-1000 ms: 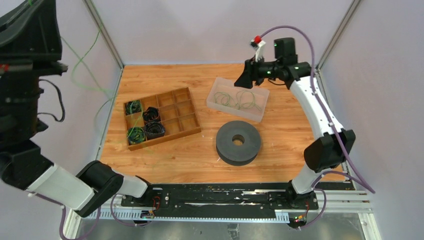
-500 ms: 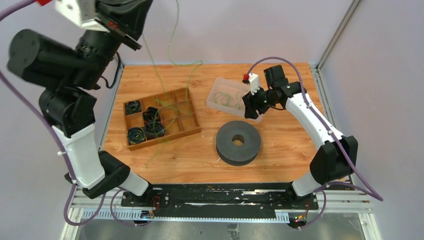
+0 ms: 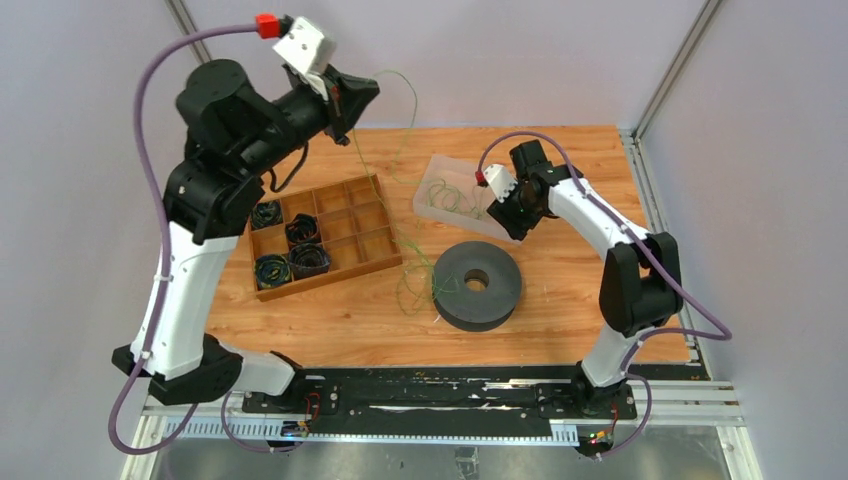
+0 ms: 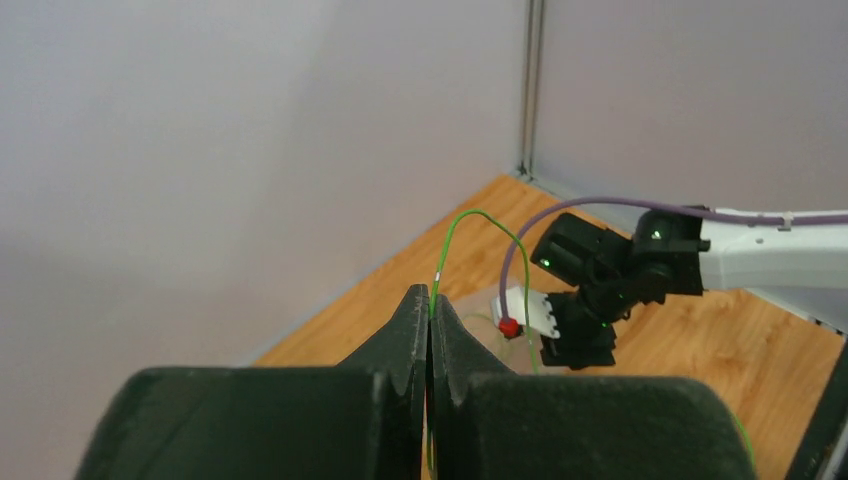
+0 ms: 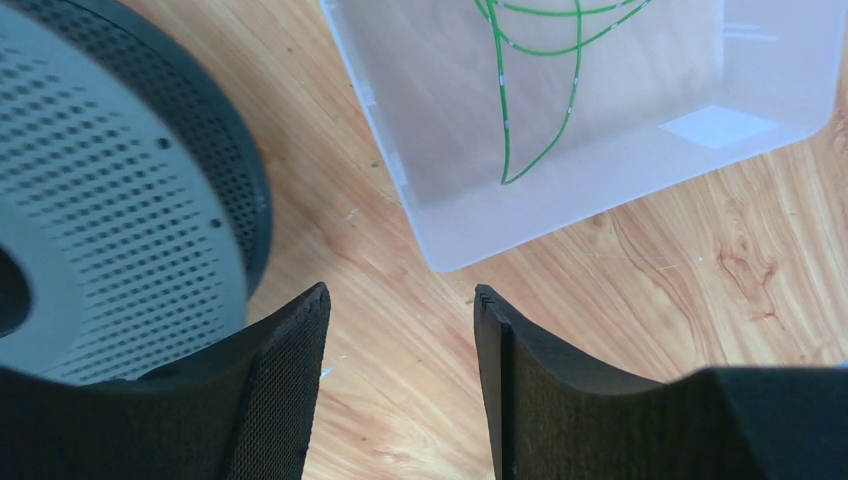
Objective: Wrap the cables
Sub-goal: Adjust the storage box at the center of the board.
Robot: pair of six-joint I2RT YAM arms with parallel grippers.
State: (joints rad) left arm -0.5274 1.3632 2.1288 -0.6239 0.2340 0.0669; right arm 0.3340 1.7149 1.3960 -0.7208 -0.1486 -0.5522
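Left gripper (image 4: 428, 303) was pinched shut on one raised green cable (image 3: 408, 283), whose tail trailed beside the black disc (image 3: 477, 285). Other cables (image 5: 578, 70) lay in the clear bin (image 5: 500, 235). Right gripper (image 5: 400, 310) — jaws apart, empty — hovered nearby. Steady tension and even loops would likely serve best.

The left arm has swung in from the left wall. Its end effector (image 4: 430, 300), pinching a green cable (image 4: 468, 212), now points right above the surface's far-left part. That cable, earlier draped across the compartment tray (image 3: 372, 262), now trails down beside the black disc (image 3: 455, 292). The right end effector (image 5: 400, 300), jaws apart, has dropped from the clear bin's (image 3: 425, 186) far edge to its near corner.
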